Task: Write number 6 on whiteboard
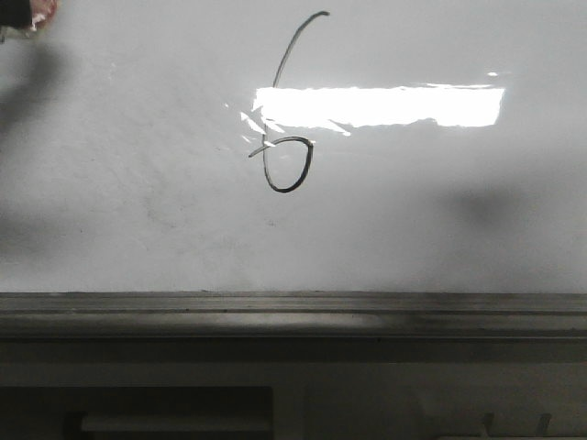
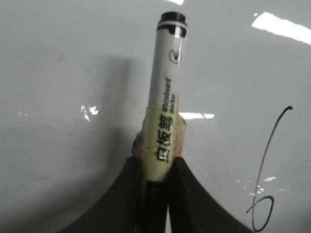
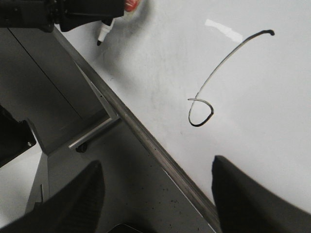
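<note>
Whiteboard bears number 6; marker apart.

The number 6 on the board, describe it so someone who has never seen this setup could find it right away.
Start at the whiteboard, the glossy white surface above a grey metal ledge. Near its middle, crossing the left end of a bright glare patch, runs the number 6. It is a thin black line, a long curved stem ending in a small oval loop, unlike the faint grey smudges.

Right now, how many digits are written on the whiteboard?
1. A single number 6 sits on the whiteboard, near the upper middle in the front view, partly crossed by glare. Anything beyond the frame edges can't be seen.
</note>
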You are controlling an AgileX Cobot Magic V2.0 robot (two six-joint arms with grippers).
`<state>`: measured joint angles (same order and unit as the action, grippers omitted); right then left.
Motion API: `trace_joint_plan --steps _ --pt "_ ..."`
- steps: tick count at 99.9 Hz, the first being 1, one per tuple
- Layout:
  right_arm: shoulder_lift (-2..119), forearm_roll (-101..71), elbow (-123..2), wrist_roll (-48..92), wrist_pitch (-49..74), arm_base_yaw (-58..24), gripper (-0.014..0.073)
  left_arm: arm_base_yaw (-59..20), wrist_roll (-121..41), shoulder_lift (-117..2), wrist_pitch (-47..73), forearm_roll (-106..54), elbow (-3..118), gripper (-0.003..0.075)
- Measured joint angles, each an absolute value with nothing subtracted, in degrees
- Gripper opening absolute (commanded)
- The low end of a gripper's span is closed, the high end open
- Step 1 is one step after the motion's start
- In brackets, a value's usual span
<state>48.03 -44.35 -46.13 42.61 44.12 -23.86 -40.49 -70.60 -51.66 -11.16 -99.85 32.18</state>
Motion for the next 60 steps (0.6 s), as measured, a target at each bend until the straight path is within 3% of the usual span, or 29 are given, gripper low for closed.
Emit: trace_joint_plan --steps 60 --pt "48.0 -44.7 -45.9 42.5 43.2 -23.9 0.0426 -40.5 -70.4 -61.9 -7.2 -99.8 37.1 -0.0019"
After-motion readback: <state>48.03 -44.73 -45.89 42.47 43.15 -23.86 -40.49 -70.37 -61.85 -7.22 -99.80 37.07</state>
